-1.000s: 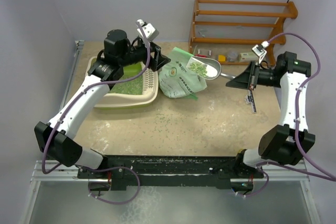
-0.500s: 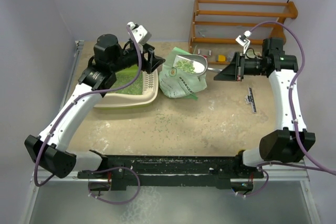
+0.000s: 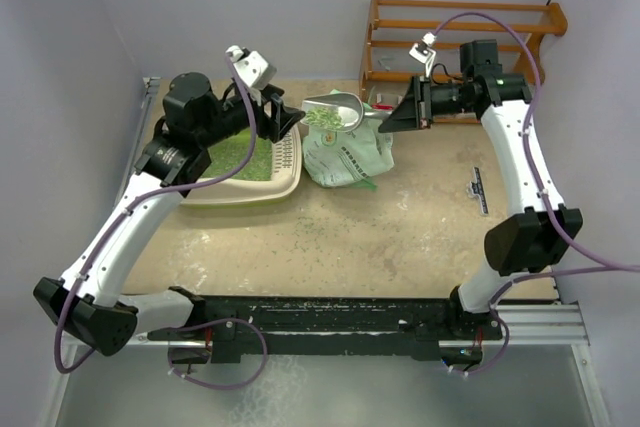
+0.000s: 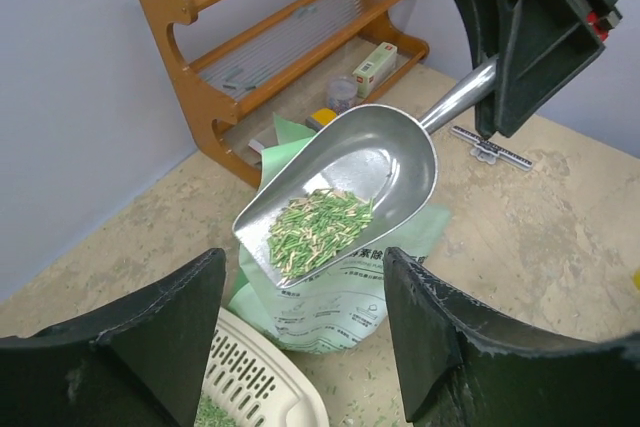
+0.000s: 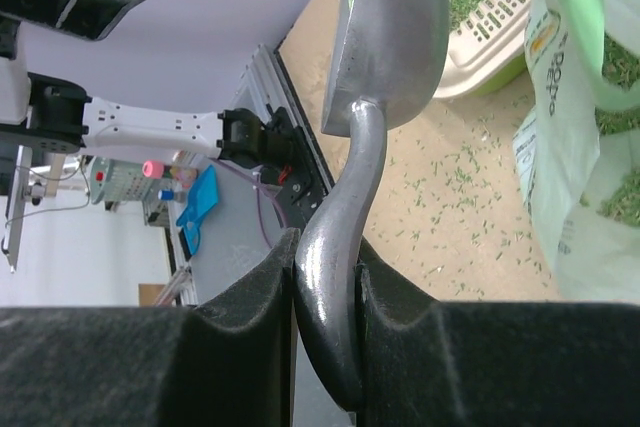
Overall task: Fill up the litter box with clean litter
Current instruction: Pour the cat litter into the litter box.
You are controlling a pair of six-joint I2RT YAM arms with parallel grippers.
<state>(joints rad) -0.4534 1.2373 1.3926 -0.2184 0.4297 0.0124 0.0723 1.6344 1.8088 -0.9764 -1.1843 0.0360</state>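
Note:
The cream litter box (image 3: 292,169) with a lime-green inside sits at the table's back left, with green litter (image 3: 240,159) in it. My right gripper (image 3: 410,113) is shut on the handle of a metal scoop (image 3: 338,111). The scoop holds a heap of litter above the pale green bag (image 3: 350,155). My left gripper (image 3: 285,119) is open and empty above the box's slotted right rim. The left wrist view shows the scoop (image 4: 385,162), its litter (image 4: 318,227), the bag (image 4: 345,297) and the rim (image 4: 250,382). The right wrist view shows the handle (image 5: 330,277) clamped between the pads.
A wooden rack (image 3: 460,37) stands at the back right with small boxes on its bottom shelf. A black strip (image 3: 478,190) lies on the table at the right. Loose pellets (image 3: 330,232) are scattered over the tabletop in front of the bag.
My right gripper has carried the loaded scoop leftward above the bag. My left gripper has drawn back to the left.

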